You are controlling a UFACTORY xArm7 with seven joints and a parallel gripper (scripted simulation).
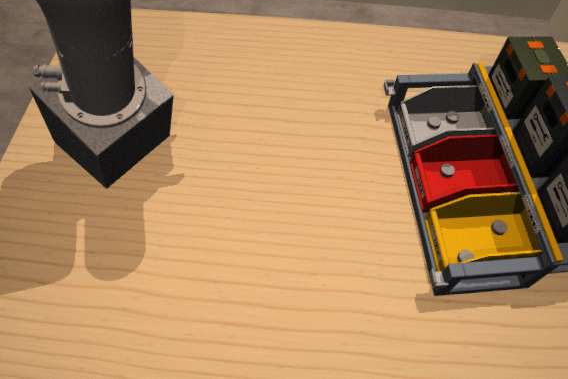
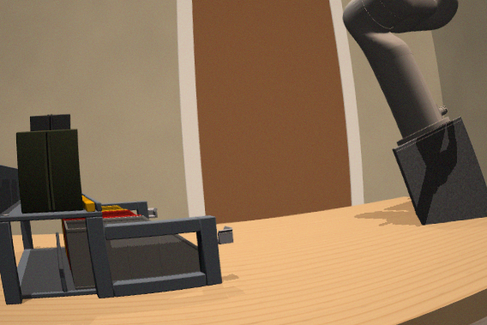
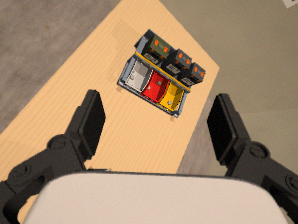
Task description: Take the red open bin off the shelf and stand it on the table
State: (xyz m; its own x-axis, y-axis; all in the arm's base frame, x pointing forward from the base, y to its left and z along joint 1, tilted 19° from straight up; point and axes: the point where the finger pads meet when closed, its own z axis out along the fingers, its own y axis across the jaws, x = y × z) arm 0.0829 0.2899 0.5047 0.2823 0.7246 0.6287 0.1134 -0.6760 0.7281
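The red open bin sits on the shelf between the grey bin and the yellow bin, with one round grey part visible inside. The grey bin and the yellow bin each hold two round parts in the top view. The shelf is a blue-grey frame standing on the table top. Only a strip of the red bin's rim shows in the exterior view. My gripper is open and empty, far from the bins. It is outside the top and exterior views.
A green case and two dark cases stand on the shelf's upper level behind the yellow rail. Small brackets stick out at the shelf's front corners. The arm's base block stands across the table.
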